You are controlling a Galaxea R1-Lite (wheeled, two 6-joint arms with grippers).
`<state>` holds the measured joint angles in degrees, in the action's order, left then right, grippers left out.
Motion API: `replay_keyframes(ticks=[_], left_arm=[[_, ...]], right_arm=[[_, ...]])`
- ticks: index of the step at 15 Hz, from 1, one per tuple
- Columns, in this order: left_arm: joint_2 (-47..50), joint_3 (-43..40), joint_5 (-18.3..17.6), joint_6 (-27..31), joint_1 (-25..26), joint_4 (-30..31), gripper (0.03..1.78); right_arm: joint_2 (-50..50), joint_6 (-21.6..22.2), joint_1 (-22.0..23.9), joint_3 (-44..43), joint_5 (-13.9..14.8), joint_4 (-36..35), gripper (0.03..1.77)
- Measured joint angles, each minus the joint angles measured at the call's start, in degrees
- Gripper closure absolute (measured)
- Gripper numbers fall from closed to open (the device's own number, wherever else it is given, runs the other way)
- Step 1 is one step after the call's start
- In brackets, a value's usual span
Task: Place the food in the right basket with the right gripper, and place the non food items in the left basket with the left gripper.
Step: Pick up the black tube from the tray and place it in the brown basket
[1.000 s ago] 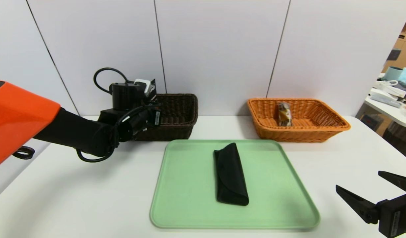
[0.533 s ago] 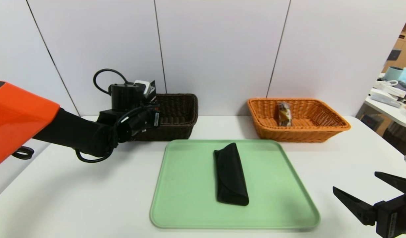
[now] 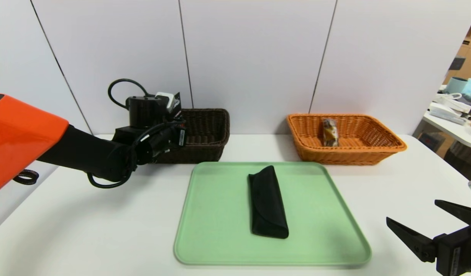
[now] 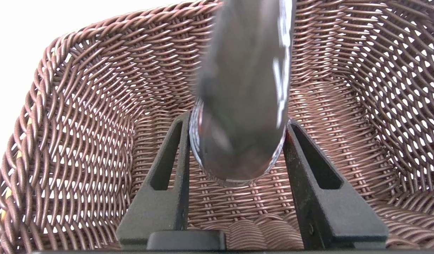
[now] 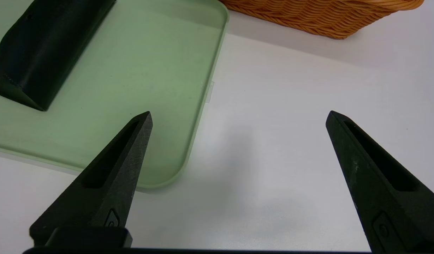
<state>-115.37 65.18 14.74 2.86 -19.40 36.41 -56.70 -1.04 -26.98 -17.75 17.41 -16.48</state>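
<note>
My left gripper [image 4: 238, 118] is shut on a black tube [image 4: 245, 70] and hangs inside the dark brown left basket [image 4: 79, 123]. In the head view the wrist [image 3: 155, 115] hides the tube at that basket's [image 3: 212, 126] left end. A black folded glasses case [image 3: 266, 201] lies in the middle of the green tray [image 3: 220, 214]. The wrapped snack bar, the food [image 3: 330, 132], lies in the orange right basket [image 3: 388, 142]. My right gripper [image 3: 412, 211] stands open and empty above the table at the front right, beside the tray's corner [image 5: 149, 70].
Both baskets stand at the back of the white table, against the grey wall panels. The glasses case [image 5: 43, 49] and the orange basket's edge [image 5: 319, 17] also show in the right wrist view. A cluttered side table [image 3: 453, 126] stands at the far right.
Hardly anything. The left arm has stayed in place with the tube still gripped, and the right gripper has barely moved.
</note>
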Motion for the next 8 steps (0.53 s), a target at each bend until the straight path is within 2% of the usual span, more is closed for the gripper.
replay_keyframes(ticks=[8], left_arm=[[-0.1, 0.2, 0.4, 0.3, 0.0, 0.0, 1.00]], right_arm=[[0.0, 0.0, 0.0, 0.3, 0.1, -0.1, 0.11]])
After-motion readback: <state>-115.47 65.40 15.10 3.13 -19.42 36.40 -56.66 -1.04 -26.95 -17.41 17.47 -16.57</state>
